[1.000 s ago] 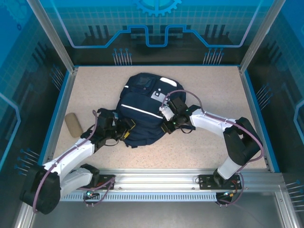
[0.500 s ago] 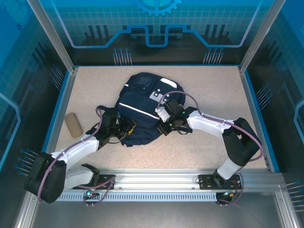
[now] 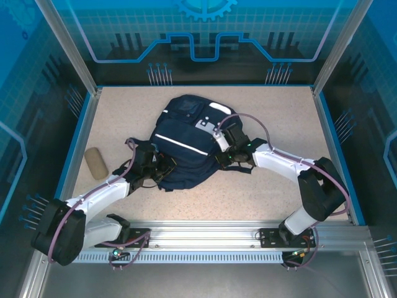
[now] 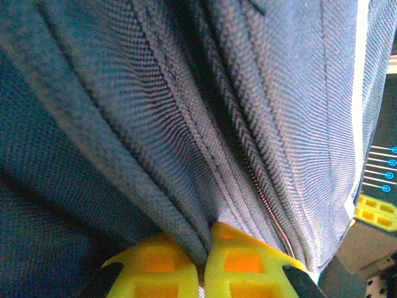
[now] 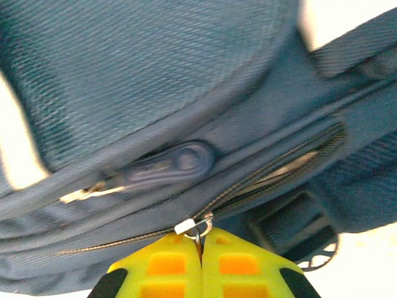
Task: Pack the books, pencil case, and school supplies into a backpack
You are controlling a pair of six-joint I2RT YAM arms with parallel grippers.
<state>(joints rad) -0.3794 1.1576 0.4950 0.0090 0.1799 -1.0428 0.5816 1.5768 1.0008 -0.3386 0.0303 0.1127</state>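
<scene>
The navy backpack (image 3: 186, 143) with white stripes lies in the middle of the table. My left gripper (image 3: 162, 169) is at its lower left edge, shut on a fold of the backpack fabric (image 4: 186, 205) beside a zipper line (image 4: 273, 217). My right gripper (image 3: 222, 156) is at the bag's right side, shut on a metal zipper pull (image 5: 197, 228); the zipper (image 5: 279, 167) gapes slightly to the right of it. A second, rubbery pull tab (image 5: 180, 162) lies above. The tan pencil case (image 3: 95, 162) rests on the table at the left. The books are out of view.
Dark backpack straps (image 3: 135, 148) spill out toward the left arm, and a strap buckle (image 5: 291, 230) lies under the bag on the right. Blue walls (image 3: 80, 143) border the speckled table (image 3: 279, 118); a metal rail (image 3: 205, 233) runs along the near edge.
My left gripper has closed on the fabric at the bag's lower left edge. The right gripper has moved right along the bag's side, still shut on the zipper pull.
</scene>
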